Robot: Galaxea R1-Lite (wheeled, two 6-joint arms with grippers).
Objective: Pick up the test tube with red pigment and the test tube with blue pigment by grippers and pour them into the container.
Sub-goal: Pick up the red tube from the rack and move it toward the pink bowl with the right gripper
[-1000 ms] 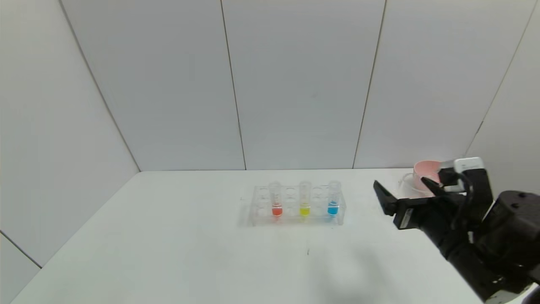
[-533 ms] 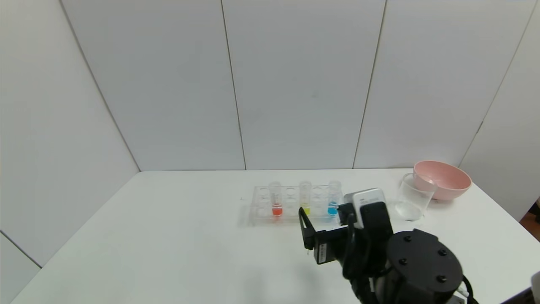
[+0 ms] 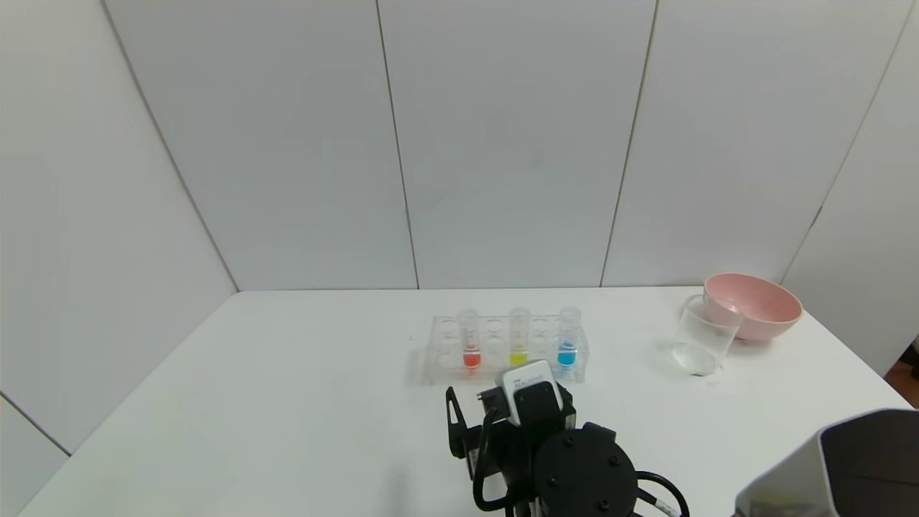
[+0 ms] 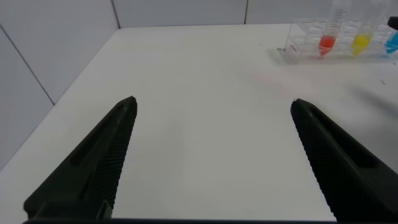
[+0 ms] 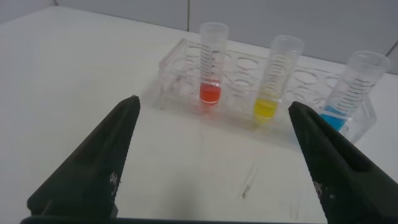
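worktop [image 3: 287, 402]: white | rack [image 3: 438, 352]: clear | tube liquids: orange-red [image 3: 471, 358], yellow [image 3: 518, 357], blue [image 3: 566, 355] | bowl [image 3: 754, 305]: pink | beaker [image 3: 702, 336]: clear | right gripper [image 5: 214, 155]: black

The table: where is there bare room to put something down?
The table is bare to the robot's left of the tube rack, and again between the rack and the beaker. It is crowded at the far right corner, where beaker and pink bowl meet, and just before the rack, where the open right gripper hovers.

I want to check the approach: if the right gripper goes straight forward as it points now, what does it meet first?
Probably the clear rack, near the test tube with red pigment; the open right gripper faces it, with bare table between.
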